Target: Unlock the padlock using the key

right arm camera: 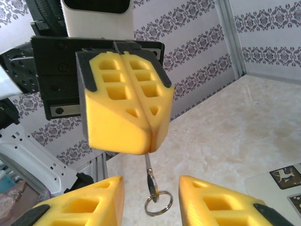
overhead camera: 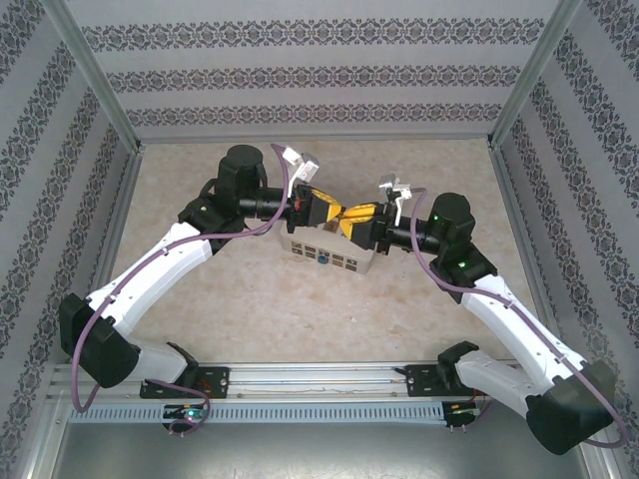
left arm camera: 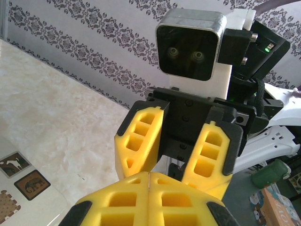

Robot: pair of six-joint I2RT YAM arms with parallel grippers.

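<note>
Yellow ribbed jaws meet nose to nose above the middle of the marbled desk (overhead camera: 250, 299), where the left gripper (overhead camera: 334, 212) and the right gripper (overhead camera: 357, 218) face each other over a beige box (overhead camera: 310, 247) with dark picture squares on its lid. From the right wrist, the left gripper (right arm camera: 148, 141) has its jaws pressed flat together on the key (right arm camera: 149, 172). The thin silvery shaft hangs straight down from the seam between them, and a small split ring (right arm camera: 158, 203) dangles at its lower end. The right gripper (right arm camera: 150, 183) has its jaws spread wide, one on each side of the hanging key and apart from it. The left wrist view agrees: the left gripper (left arm camera: 149, 176) has its jaws closed with no gap, and the right gripper (left arm camera: 164, 172) opposite has its jaws well apart. A corner of the beige box (left arm camera: 19, 188) lies at the lower left there. The padlock (overhead camera: 324, 260), a tiny blue spot, sits at the near edge of the box, below both grippers in the overhead view. It is too small there for its shackle to be made out.
</note>
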